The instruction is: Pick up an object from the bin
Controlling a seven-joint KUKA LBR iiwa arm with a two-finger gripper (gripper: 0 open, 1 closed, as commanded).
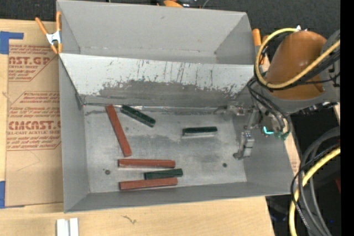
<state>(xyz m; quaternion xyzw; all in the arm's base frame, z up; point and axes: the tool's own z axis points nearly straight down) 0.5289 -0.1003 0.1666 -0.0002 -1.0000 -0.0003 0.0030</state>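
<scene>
Our tool (244, 147) hangs low near the right wall of the grey metal bin (166, 47); we cannot tell whether it is open or closed. A short dark green flat bar (199, 131) lies nearest, toward the bin's middle, apart from it.

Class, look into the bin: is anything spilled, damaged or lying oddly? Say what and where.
Nothing is spilled or broken. The slanting red stick at the left and the tilted green stick beside it merely lie loose. The bin's back wall is scuffed.
</scene>
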